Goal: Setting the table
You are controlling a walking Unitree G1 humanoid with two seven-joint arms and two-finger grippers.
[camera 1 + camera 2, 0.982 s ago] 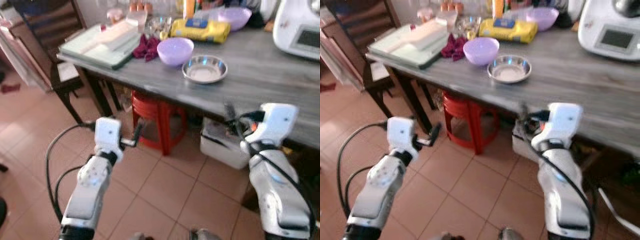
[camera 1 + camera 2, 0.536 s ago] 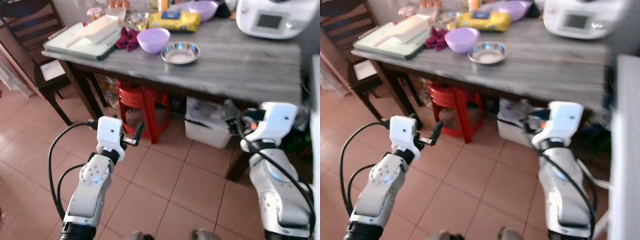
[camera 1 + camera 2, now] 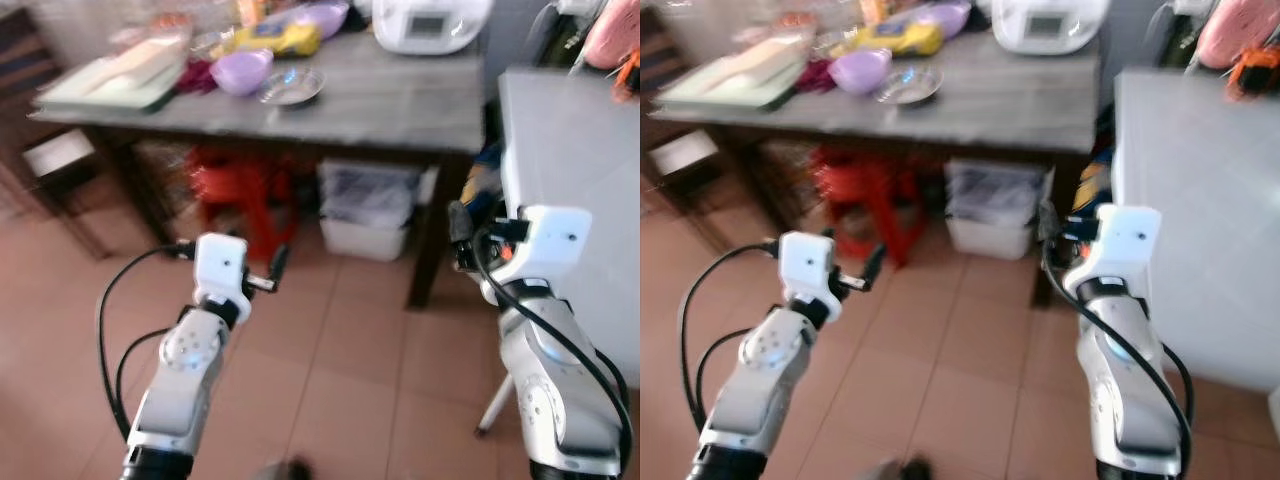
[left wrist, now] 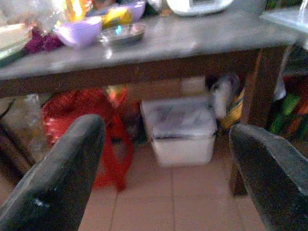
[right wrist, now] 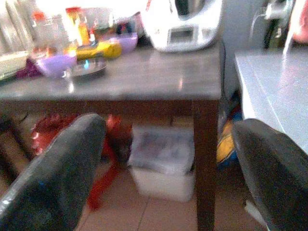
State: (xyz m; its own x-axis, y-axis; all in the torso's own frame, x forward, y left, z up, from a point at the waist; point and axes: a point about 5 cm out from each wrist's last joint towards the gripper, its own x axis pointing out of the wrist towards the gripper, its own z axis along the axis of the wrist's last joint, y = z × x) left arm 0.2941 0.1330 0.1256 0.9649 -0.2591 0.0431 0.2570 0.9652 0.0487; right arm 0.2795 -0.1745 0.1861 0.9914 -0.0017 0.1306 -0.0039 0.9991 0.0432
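Steel, shallow and round, the dish (image 3: 291,86) sits near the grey wooden table's (image 3: 400,100) front edge beside the lilac plastic bowl (image 3: 241,71), so bring your empty, spread-fingered left gripper (image 3: 272,272) and right gripper (image 3: 460,238) closer before reaching.

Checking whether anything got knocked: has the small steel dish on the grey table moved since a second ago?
No. The steel dish still sits just right of the lilac bowl on the grey table; the camera moved.

Motion blur smears the counter (image 3: 400,100); its far clutter is unreadable, and the white appliance (image 3: 430,20) is cut off.
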